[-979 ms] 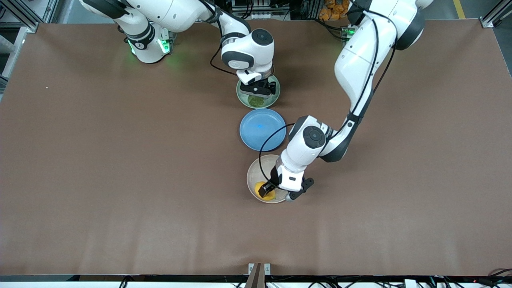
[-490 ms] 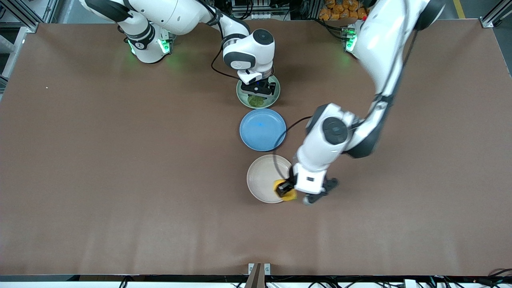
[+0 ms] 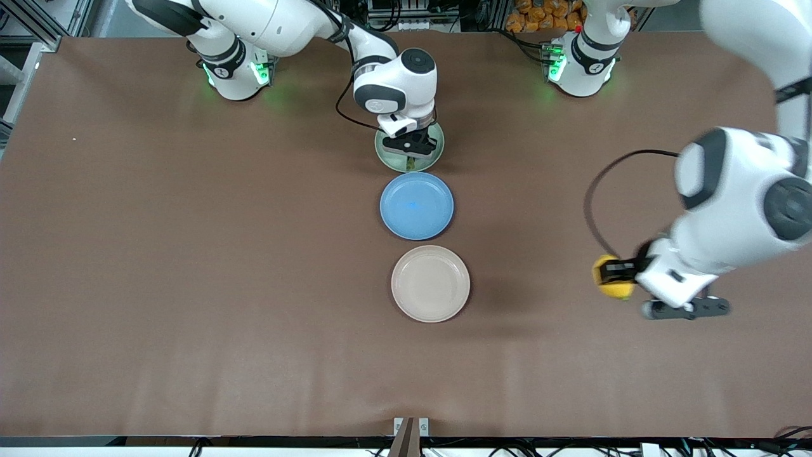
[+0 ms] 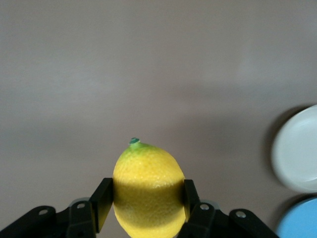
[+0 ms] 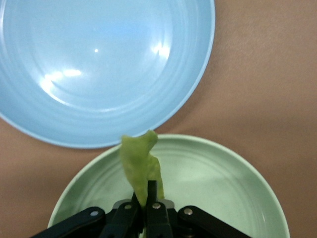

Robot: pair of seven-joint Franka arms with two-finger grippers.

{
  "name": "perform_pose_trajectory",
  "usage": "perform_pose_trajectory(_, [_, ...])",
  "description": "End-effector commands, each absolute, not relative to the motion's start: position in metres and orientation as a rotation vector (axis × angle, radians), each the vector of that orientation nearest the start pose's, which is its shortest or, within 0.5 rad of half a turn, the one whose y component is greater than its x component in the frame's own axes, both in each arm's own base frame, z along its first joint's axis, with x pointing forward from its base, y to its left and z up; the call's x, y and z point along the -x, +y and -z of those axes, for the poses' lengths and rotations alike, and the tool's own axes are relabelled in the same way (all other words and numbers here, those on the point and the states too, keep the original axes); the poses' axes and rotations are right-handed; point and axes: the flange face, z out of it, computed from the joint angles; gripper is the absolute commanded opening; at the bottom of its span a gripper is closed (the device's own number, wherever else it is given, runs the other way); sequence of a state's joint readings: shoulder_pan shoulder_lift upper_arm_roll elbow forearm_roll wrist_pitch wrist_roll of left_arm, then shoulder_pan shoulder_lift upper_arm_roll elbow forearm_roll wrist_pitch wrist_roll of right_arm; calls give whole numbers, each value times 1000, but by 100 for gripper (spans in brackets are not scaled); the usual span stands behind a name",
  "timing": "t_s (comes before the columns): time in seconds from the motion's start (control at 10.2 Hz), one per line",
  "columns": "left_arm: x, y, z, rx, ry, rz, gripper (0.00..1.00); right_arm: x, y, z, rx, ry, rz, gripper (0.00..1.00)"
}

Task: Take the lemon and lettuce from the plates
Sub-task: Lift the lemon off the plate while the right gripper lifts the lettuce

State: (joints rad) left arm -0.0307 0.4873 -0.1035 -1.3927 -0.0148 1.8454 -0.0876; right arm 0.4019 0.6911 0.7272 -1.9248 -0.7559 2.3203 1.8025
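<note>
Three plates line the frame's centre: pale green plate (image 3: 410, 162) uppermost, blue plate (image 3: 417, 205), beige plate (image 3: 431, 284) lowest. At right of frame, the left gripper (image 3: 614, 273) clamps the lemon (image 3: 613, 289) above bare table (image 3: 190, 254). The right gripper (image 5: 147, 197), over the green plate, pinches the lettuce (image 5: 139, 166).

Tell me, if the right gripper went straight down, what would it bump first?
Probably the green plate. The right gripper is over it, fingers shut on the lettuce, which hangs lowest and would likely touch first. How high it is stays unclear.
</note>
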Motion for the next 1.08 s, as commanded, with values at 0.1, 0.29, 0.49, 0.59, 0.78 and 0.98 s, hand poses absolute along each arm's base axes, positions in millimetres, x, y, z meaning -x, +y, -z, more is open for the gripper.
perform_pose_trajectory(0.1, [-672, -61, -310, 3201, 138, -165, 0, -295, 542, -214, 3136, 411, 121, 0])
perform_pose_trajectory(0.29, [-667, -52, -245, 3204, 115, -205, 0, -302, 538, -239, 3137, 405, 94, 0])
perform_pose_trajectory(0.49, [-667, -60, -233, 3206, 130, -214, 0, -309, 527, -275, 3193, 331, -22, 0])
perform_pose_trajectory(0.59, [-666, -61, -224, 3201, 136, -235, 0, -315, 521, -293, 3195, 328, -44, 0])
perform_pose_trajectory(0.78, [-666, -61, -222, 3201, 134, -233, 0, -326, 502, -318, 3184, 347, -11, 0])
perform_pose_trajectory(0.98, [-666, -62, -221, 3197, 140, -233, 53, -348, 473, -342, 3177, 337, -45, 0])
